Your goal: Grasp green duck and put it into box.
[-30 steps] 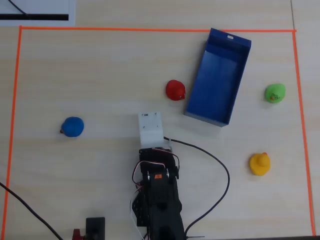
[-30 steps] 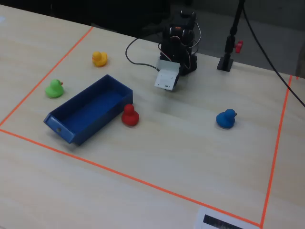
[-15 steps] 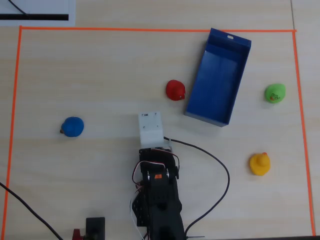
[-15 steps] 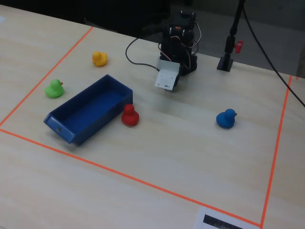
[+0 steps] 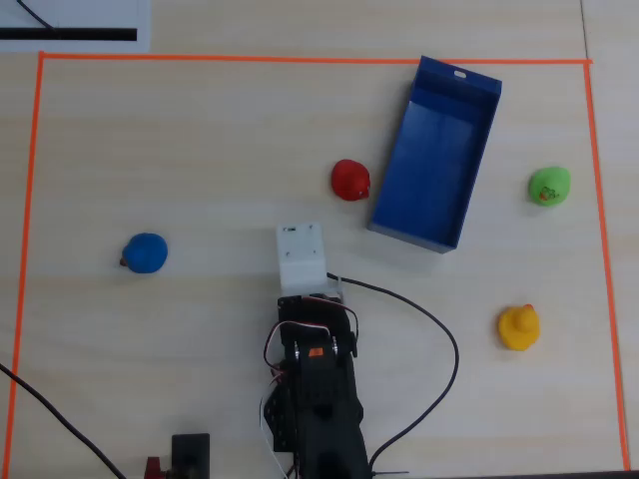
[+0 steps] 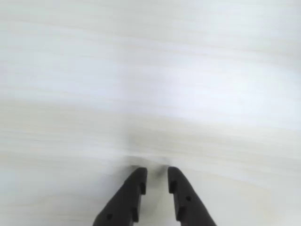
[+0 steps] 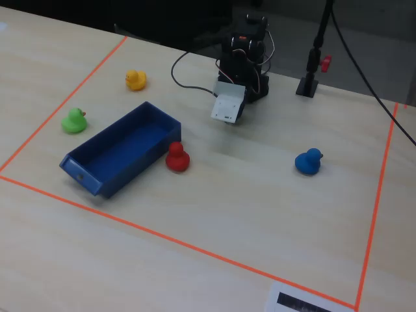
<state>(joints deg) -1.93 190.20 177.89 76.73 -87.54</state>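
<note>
The green duck (image 5: 548,186) stands on the table near the right tape line, right of the box in the overhead view, and at the far left in the fixed view (image 7: 74,121). The dark blue box (image 5: 439,150) lies empty between it and the red duck; it also shows in the fixed view (image 7: 123,149). My gripper (image 6: 156,173) hangs over bare table, with its black fingers a narrow gap apart and nothing between them. In the overhead view it is hidden under the white wrist housing (image 5: 302,255), far from the green duck.
A red duck (image 5: 350,180) sits close to the box's left wall. A yellow duck (image 5: 518,326) is at the lower right and a blue duck (image 5: 146,252) at the left. Orange tape (image 5: 300,59) frames the area. A black cable (image 5: 444,339) loops right of the arm.
</note>
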